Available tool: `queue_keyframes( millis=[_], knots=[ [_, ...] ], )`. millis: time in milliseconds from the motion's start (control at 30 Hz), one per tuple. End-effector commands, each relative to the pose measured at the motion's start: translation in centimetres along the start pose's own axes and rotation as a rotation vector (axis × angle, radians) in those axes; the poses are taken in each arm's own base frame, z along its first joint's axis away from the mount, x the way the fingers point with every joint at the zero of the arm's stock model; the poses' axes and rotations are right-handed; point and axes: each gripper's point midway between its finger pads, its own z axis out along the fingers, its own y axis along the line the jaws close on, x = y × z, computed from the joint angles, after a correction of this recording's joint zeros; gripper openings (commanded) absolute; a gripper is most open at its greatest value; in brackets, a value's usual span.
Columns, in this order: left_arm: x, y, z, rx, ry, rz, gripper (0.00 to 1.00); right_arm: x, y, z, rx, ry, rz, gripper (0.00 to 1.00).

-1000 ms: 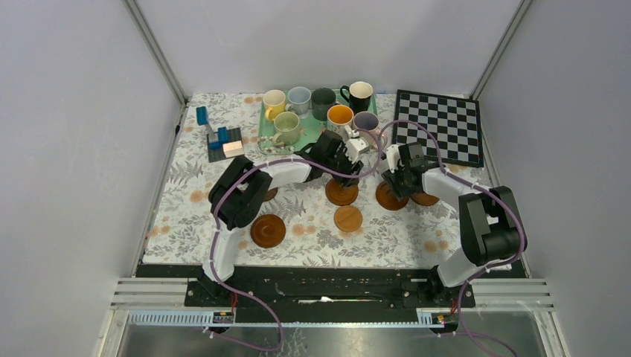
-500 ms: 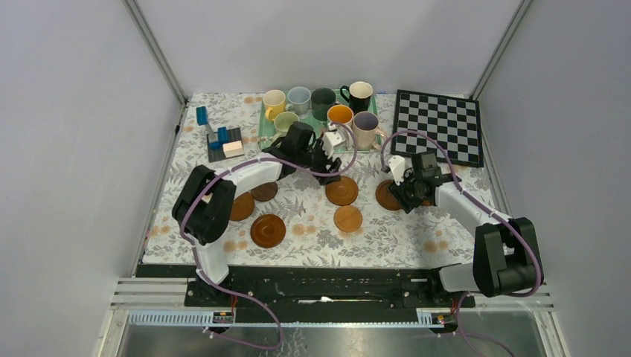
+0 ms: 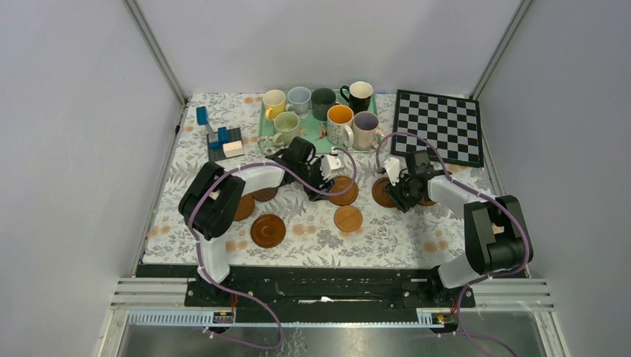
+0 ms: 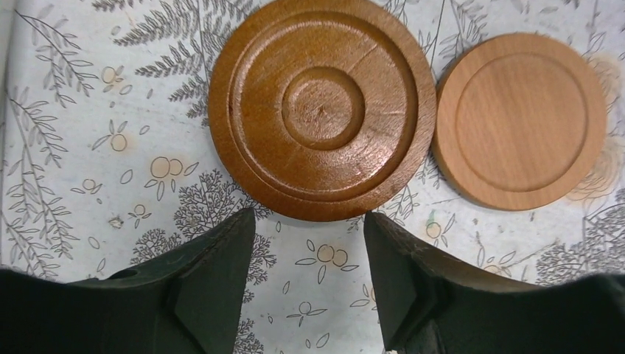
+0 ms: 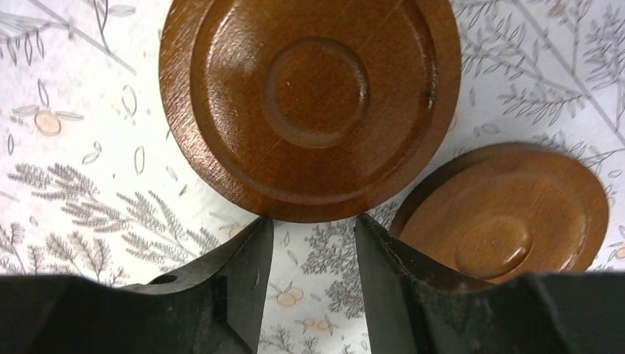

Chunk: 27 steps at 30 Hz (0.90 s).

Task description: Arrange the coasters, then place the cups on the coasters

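Holding our left tool (image 4: 308,221) and right tool (image 5: 313,221), both apart and empty, just short of coasters (image 5: 309,103) lying flat on the counter (image 4: 81,88), we risk fingers (image 4: 214,287) skidding over the low rims and shoving the dark coaster (image 4: 322,107) into the pale coaster (image 4: 519,122).

I saw plain pale grey walls (image 3: 74,149) closing the cell in on three sides, with slanted aluminium posts (image 3: 155,50) at the back corners. A leaf-printed cloth (image 3: 178,178) covered the table (image 3: 417,238), evenly lit, and a metal rail (image 3: 149,294) ran along its near edge
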Motion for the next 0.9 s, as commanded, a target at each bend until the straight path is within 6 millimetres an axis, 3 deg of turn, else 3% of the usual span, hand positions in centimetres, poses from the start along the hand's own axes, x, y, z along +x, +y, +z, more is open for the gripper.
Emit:
queue_keyframes(
  millis=[0,300,567,700,867],
  knots=[
    [-1.0,1.0,0.4,0.004,-0.015,0.105,0.6,-1.3,-0.6,1.0,0.012,-0.019,0.005,0.51],
    [-0.6,0.2,1.8,0.039,0.003,0.13,0.6,-1.3,-0.1,1.1,0.0,-0.021,0.003,0.51],
    [-1.9,0.3,3.3,0.023,-0.017,0.114,0.59,-1.2,0.3,-0.2,-0.004,-0.035,-0.015,0.52],
    [-2.4,0.5,1.8,0.012,-0.034,0.09,0.61,-2.3,0.3,-1.6,-0.001,-0.08,-0.02,0.54],
    [-3.5,1.5,-3.4,-0.034,-0.096,-0.001,0.66,-4.8,2.0,-3.7,-0.047,-0.166,-0.057,0.56]
  ],
)
